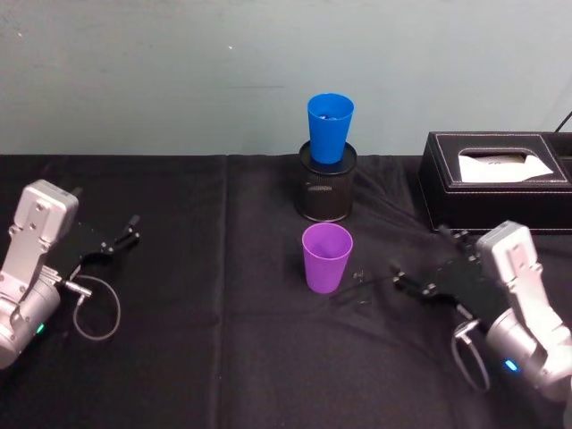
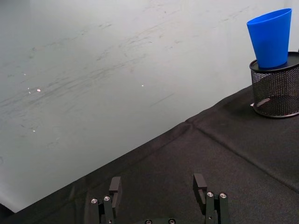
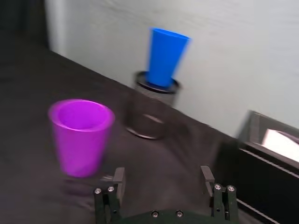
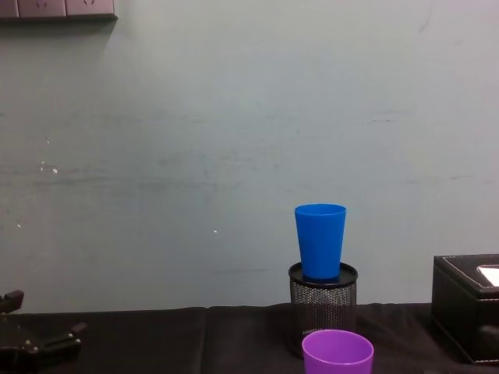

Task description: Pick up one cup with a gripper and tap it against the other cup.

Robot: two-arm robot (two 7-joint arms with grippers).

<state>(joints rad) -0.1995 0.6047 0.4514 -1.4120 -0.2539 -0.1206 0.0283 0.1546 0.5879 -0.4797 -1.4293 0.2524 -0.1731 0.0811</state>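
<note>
The purple cup (image 1: 326, 257) stands upright and open-topped on the black cloth at the table's middle; it also shows as the purple cup (image 3: 81, 135) and the purple cup (image 4: 337, 352). Behind it the blue cup (image 1: 330, 128) sits upright on top of a black wire-mesh pot (image 1: 326, 189). My right gripper (image 1: 420, 256) is open, low over the cloth to the right of the purple cup and apart from it, fingers (image 3: 117, 178) spread with nothing between them. My left gripper (image 1: 125, 232) rests open at the far left, empty, and its fingers (image 2: 114, 186) point toward the back wall.
A black box with white stitching (image 1: 496, 183) and a white tissue stands at the back right, close behind my right arm. The pale wall runs along the table's far edge. A loose cable loop (image 1: 96, 308) hangs by my left wrist.
</note>
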